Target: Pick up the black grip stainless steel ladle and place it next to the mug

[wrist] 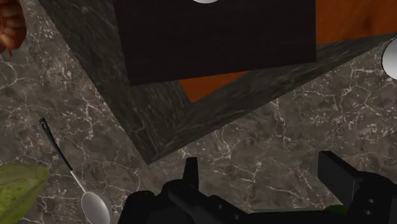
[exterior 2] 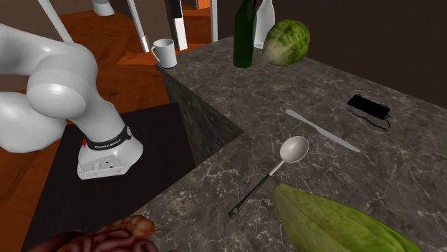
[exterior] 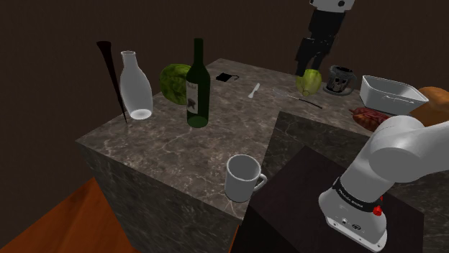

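Note:
The ladle [exterior 2: 276, 172] lies flat on the marble counter [exterior 2: 372, 165], its shiny bowl [exterior 2: 294, 149] toward the knife and its thin black handle toward the counter's edge. In the shoulder view it is a thin dark line [exterior: 306, 101] beside a green leafy vegetable [exterior: 311, 81]. My black gripper [exterior: 309, 66] hangs above that vegetable, open and holding nothing. In the wrist view the ladle [wrist: 70, 172] lies well off to the side of the open gripper [wrist: 264, 184]. A white mug [exterior: 245, 176] stands at the counter's near corner. A dark mug [exterior: 340, 77] stands to the right of the gripper in the shoulder view.
A table knife [exterior 2: 322, 130] and a small black object [exterior 2: 369, 107] lie past the ladle. A green bottle [exterior: 198, 86], a clear vase [exterior: 135, 85] and a cabbage [exterior: 174, 81] stand at the shoulder view's left. A white tray [exterior: 388, 93] sits right. The counter notches around the stand [exterior 2: 107, 154].

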